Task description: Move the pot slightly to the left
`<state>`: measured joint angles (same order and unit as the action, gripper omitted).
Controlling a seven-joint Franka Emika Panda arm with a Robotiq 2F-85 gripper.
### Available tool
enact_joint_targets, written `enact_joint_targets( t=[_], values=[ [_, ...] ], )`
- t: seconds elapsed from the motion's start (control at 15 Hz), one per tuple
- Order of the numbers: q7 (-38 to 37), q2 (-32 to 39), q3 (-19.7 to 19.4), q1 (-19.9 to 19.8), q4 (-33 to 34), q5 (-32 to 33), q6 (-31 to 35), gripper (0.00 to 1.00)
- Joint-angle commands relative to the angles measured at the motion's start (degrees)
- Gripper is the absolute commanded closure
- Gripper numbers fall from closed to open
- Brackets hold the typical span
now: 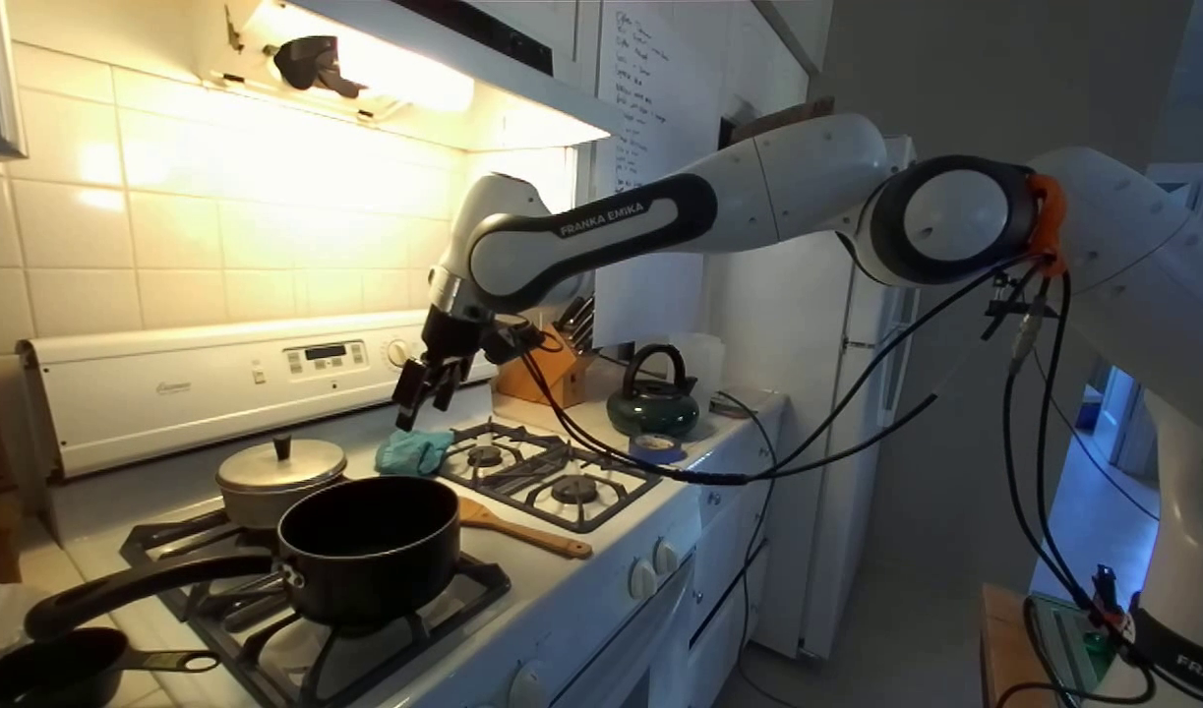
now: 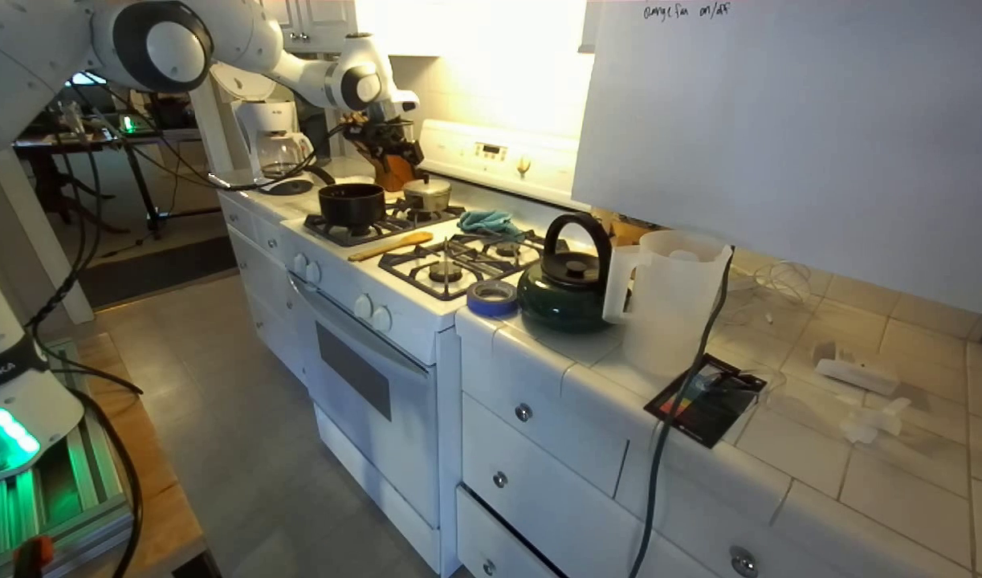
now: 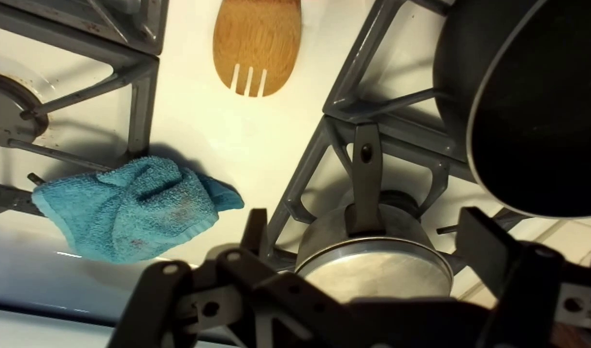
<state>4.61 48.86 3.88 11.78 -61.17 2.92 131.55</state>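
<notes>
The pot (image 1: 375,575), large, round and black, rests upright on a stove grate with its inside facing up. Its long black handle (image 1: 149,587) points to the left in an exterior view. From the opposite side the pot (image 2: 352,206) shows as a dark cylinder, its handle on the far side. At the right edge of the wrist view, part of the pot (image 3: 541,125) is visible, its handle out of frame. My gripper (image 1: 424,405) hangs in the air above the back of the stove, apart from the pot. Its fingers (image 3: 483,246) are spread wide, holding nothing.
A silver lidded pot (image 3: 367,275) stands beneath the gripper, beside the black pot. Around them lie a teal cloth (image 3: 136,208), a wooden spatula (image 1: 537,533) and a black measuring cup (image 1: 55,669). Farther along are blue tape (image 2: 492,299) and a dark kettle (image 2: 567,293).
</notes>
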Motion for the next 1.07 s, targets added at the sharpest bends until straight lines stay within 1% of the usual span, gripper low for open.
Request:
enact_joint_targets(
  t=[0.0, 0.33, 0.47, 0.6, 0.8, 1.0],
  values=[
    [0.32, 1.09, -0.11, 0.1, 0.65, 1.18, 1.51, 0.0],
    [2.97, 6.2, 0.65, -0.29, 2.93, 0.91, 10.93, 0.0],
    [4.66, 9.13, 1.27, -0.4, 5.32, 0.74, 12.53, 0.0],
    [6.42, 12.3, 2.15, -0.47, 8.95, 0.43, 12.96, 0.0],
    [9.75, 16.36, 3.48, -0.12, 15.25, 0.44, 11.85, 0.0],
    [12.15, 19.72, 4.35, 0.04, 19.94, 0.12, 10.26, 0.0]
  ],
)
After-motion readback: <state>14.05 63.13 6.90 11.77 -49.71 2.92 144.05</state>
